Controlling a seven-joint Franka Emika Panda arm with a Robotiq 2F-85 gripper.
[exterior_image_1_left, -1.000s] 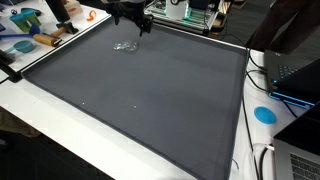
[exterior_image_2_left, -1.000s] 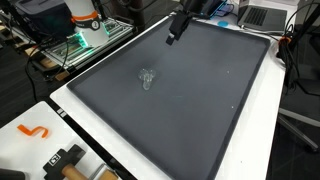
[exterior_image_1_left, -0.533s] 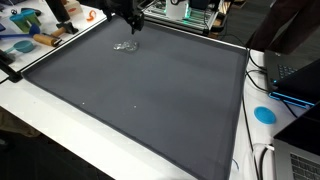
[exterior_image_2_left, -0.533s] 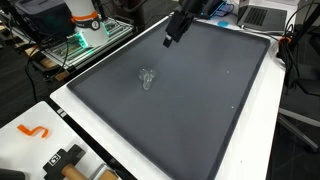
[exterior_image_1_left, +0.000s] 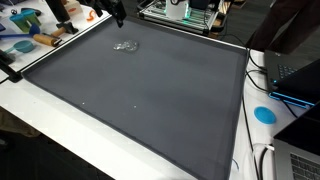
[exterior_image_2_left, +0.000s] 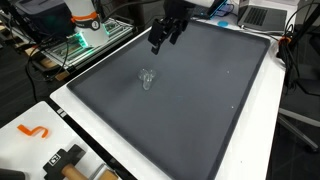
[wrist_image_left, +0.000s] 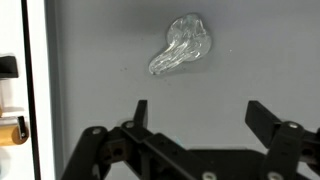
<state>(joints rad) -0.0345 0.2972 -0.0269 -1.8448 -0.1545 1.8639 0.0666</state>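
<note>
Leftward along the frame's top the tool (exterior_image_2_left: 157, 46) has been carried, nearer the clear plastic piece (exterior_image_2_left: 147, 78), which lies mid-left on the grey mat (exterior_image_2_left: 210, 100). Jaws are held wide and empty, seemingly to straddle it.

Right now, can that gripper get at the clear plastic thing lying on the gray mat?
Probably yes. The gripper hangs open above the gray mat, the clear plastic thing lies alone just ahead of its fingertips, and nothing stands between them.

Open hand (wrist_image_left: 196, 106); clear object (wrist_image_left: 183, 47) on grey mat (wrist_image_left: 110, 50)
</note>
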